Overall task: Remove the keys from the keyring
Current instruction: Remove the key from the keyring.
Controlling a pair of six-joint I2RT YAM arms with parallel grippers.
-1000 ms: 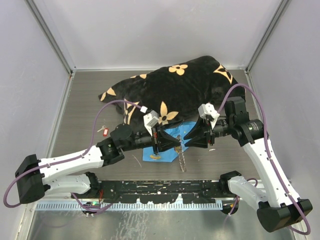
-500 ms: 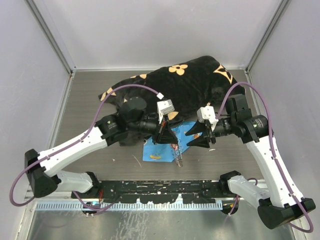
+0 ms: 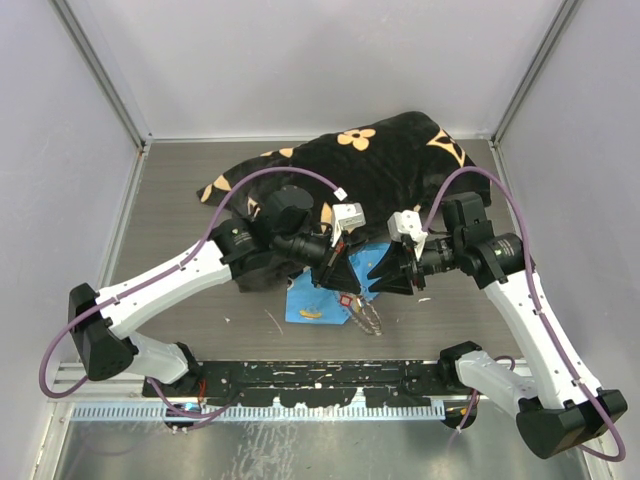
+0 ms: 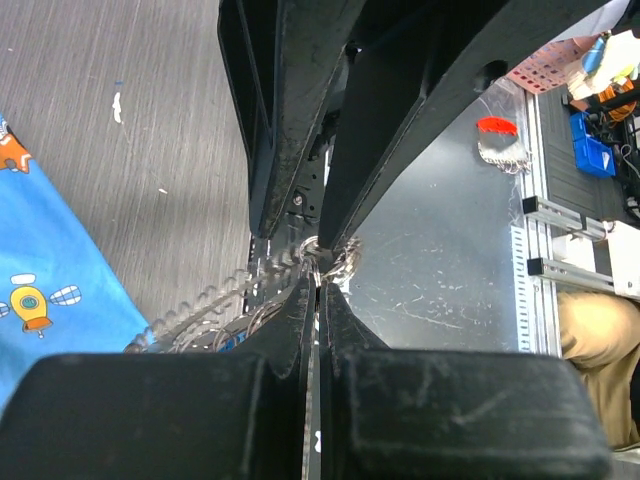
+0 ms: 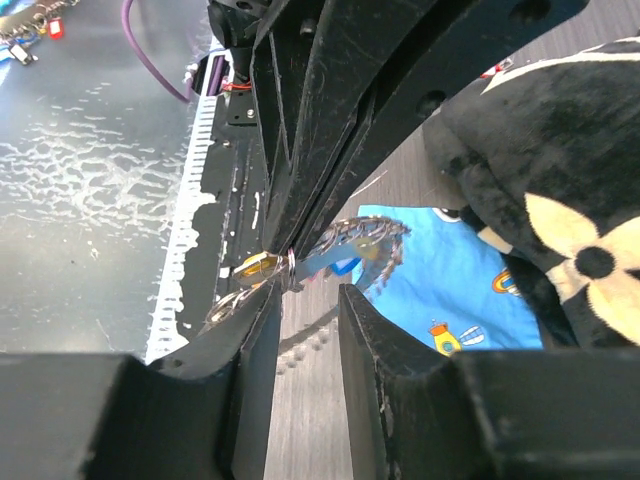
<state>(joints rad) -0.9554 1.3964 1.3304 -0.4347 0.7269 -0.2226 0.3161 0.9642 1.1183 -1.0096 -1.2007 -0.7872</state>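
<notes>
My left gripper is shut on the keyring, which dangles below it over the edge of a blue cloth. In the left wrist view the fingertips pinch a small ring, and the chain-like keyring trails off to the left. My right gripper faces the left one, tip to tip. Its jaws stand apart, and a split ring with a yellow-headed key lies against the left fingertip. The keyring and a blue key head hang just beyond.
A black blanket with tan flowers is heaped at the back, close behind both grippers. The blue printed cloth lies flat beneath them. The black rail with the arm bases runs along the near edge. Grey walls close in both sides.
The left gripper has turned almost in place, carrying the keyring with it. The right gripper has shifted slightly left, toward the left gripper's tips.
</notes>
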